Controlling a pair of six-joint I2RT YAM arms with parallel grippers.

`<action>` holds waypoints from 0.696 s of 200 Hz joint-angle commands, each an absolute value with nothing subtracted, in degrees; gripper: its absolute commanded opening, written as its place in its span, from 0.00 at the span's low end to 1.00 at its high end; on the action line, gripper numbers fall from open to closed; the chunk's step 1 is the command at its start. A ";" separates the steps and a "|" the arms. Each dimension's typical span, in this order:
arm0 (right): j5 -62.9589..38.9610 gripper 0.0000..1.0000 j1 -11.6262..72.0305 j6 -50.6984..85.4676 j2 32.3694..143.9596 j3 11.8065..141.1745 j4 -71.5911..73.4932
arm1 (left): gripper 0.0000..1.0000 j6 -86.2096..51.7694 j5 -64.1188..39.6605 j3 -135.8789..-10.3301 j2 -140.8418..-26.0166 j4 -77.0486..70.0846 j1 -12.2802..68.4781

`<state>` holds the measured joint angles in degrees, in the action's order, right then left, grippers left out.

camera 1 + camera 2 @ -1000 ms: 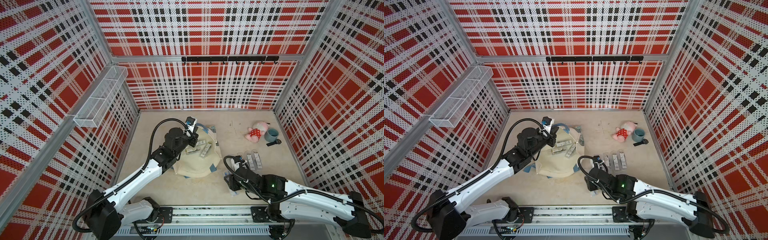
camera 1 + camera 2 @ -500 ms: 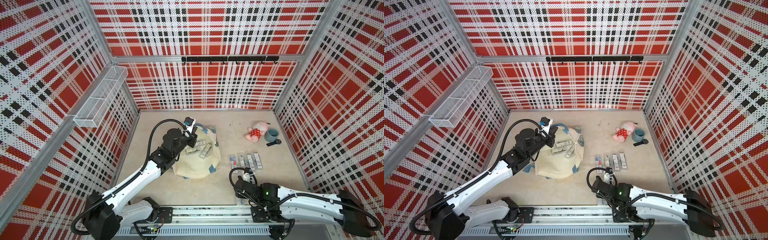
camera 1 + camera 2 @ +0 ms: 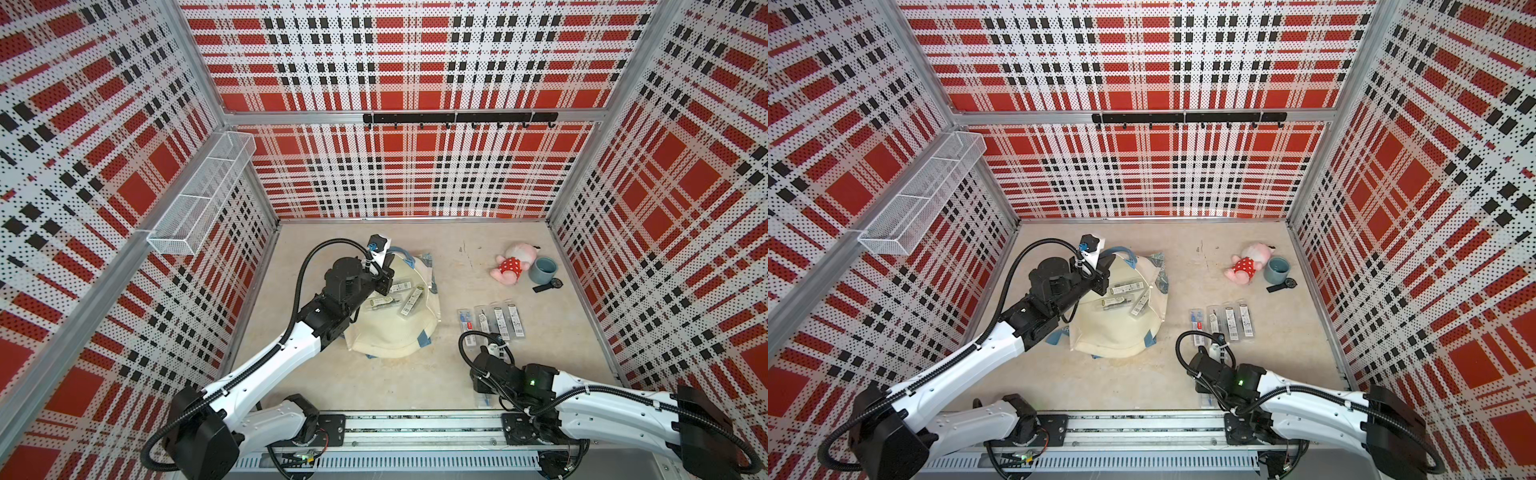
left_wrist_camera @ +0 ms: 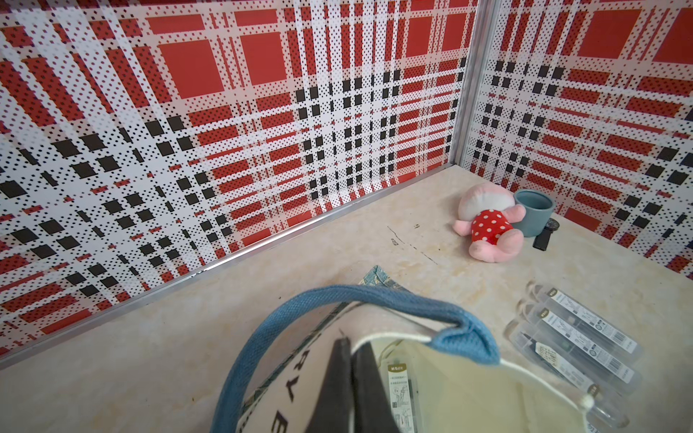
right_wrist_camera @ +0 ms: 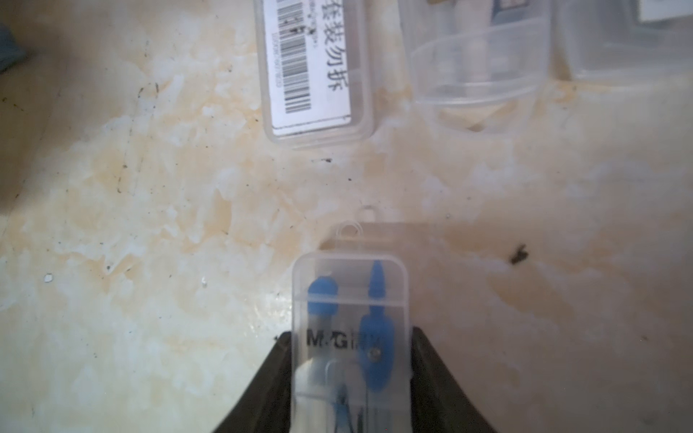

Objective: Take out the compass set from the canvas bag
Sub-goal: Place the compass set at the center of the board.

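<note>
The cream canvas bag (image 3: pixel 392 332) (image 3: pixel 1115 328) with blue handles lies left of centre, its mouth held up. My left gripper (image 3: pixel 387 279) (image 4: pixel 352 360) is shut on the bag's rim, the cream edge pinched between its fingers. Several clear compass set cases (image 3: pixel 390 301) (image 4: pixel 399 393) lie inside the mouth. More such cases (image 3: pixel 490 322) (image 3: pixel 1223 320) lie in a row on the table to the right. My right gripper (image 3: pixel 482 392) (image 5: pixel 350 337) hangs near the front edge. It is shut on a clear compass set (image 5: pixel 350 318) with a blue compass inside, just above the table.
A pink plush toy (image 3: pixel 513 266), a grey-blue cup (image 3: pixel 544 270) and a small black watch (image 3: pixel 548 286) sit at the back right. A wire basket (image 3: pixel 199 199) hangs on the left wall and a hook rail (image 3: pixel 457 118) on the back wall.
My right arm has drawn back from beside the bag towards the front edge, carrying the compass set. The left gripper has stayed shut on the bag's rim.
</note>
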<state>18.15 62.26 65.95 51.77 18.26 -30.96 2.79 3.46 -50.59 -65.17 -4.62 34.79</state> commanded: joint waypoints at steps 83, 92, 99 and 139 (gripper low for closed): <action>17.57 0.57 61.27 64.50 54.99 18.19 -29.48 | 0.00 2.24 2.55 -50.87 -64.80 -9.40 34.37; 17.58 0.59 61.25 64.22 55.31 18.46 -29.73 | 0.00 2.23 2.55 -50.87 -64.86 -9.40 34.37; 17.66 0.59 61.10 63.97 55.44 19.00 -30.28 | 0.00 2.20 2.55 -50.90 -64.86 -9.38 34.37; 19.68 0.54 61.39 50.48 52.58 32.68 -39.46 | 0.00 2.37 2.65 -51.33 -64.72 -8.67 34.37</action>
<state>18.04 61.32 60.29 54.83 23.81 -34.24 2.79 3.22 -50.59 -65.28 -4.62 34.79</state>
